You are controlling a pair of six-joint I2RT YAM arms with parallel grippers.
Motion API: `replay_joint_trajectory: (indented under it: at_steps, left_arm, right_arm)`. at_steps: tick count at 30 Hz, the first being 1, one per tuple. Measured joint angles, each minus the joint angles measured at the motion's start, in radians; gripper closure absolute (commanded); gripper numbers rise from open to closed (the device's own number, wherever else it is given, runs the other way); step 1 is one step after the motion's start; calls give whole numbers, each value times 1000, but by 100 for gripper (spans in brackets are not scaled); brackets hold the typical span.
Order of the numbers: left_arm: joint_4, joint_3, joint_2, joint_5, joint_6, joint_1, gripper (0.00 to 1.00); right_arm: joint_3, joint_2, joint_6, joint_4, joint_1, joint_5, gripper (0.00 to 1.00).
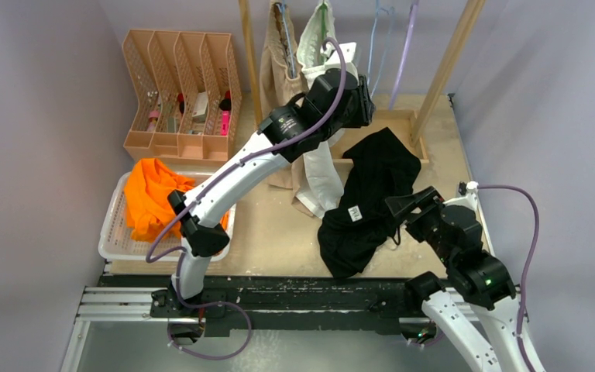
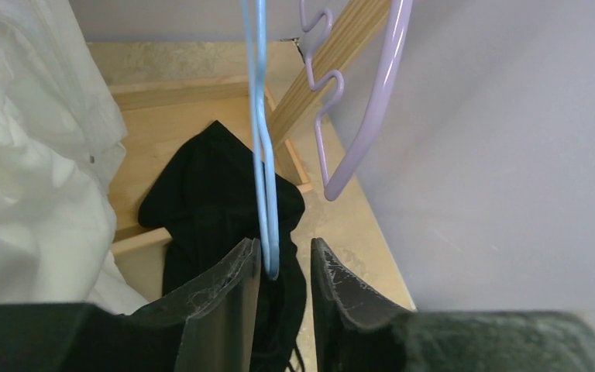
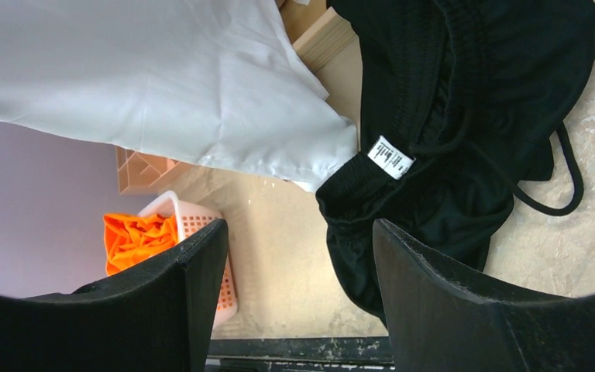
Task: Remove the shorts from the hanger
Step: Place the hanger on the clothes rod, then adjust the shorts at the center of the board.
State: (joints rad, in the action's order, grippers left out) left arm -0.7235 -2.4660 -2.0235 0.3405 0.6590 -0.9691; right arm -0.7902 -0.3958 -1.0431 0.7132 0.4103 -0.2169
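The white shorts (image 1: 319,167) and the beige shorts (image 1: 277,66) hang on hangers from the wooden rack. The black shorts (image 1: 372,194) lie crumpled on the table and show in the right wrist view (image 3: 465,116). The orange shorts (image 1: 151,198) lie in the white basket (image 1: 116,232). My left gripper (image 2: 283,260) is raised at the rack and narrowly open. The lower end of an empty blue hanger (image 2: 266,194) sits between its jaws, close to the left finger (image 2: 232,279). My right gripper (image 3: 298,232) is wide open and empty, well above the table by the right edge of the black shorts.
An empty purple hanger (image 2: 364,116) hangs right of the blue one. A slanted wooden rack post (image 1: 445,58) and base frame (image 1: 410,124) stand at the back. A tan file organiser (image 1: 178,93) stands at the back left. Walls close both sides.
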Motion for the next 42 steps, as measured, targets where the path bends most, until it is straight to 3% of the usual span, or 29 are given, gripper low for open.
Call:
replay_joint_trajectory:
  at_steps: [4, 8, 16, 20, 23, 30, 36, 42]
  left_arm:
    - [1, 21, 1, 0, 2, -1, 64]
    - [-5, 46, 4, 0, 2, -1, 50]
    - [8, 170, 106, -55, 2, -1, 37]
    - [24, 307, 220, -99, 0, -1, 34]
    - [40, 418, 313, -127, -4, -1, 31]
    - [19, 500, 447, -177, -34, -1, 30]
    - [30, 795, 646, -238, -39, -1, 30]
    - [68, 1120, 802, -264, 11, -2, 30]
  right_arm:
    - [0, -1, -1, 7, 0, 0, 29]
    - [0, -4, -1, 7, 0, 0, 29]
    - [-1, -19, 24, 5, 0, 0, 26]
    - [-23, -110, 69, 7, 0, -6, 16]
    - [-43, -215, 100, 2, 0, -16, 1]
    - [-45, -458, 113, -10, 0, -87, 0]
    - [-45, -627, 142, -72, -24, -127, 0]
    - [-55, -778, 283, -199, -244, -64, 1]
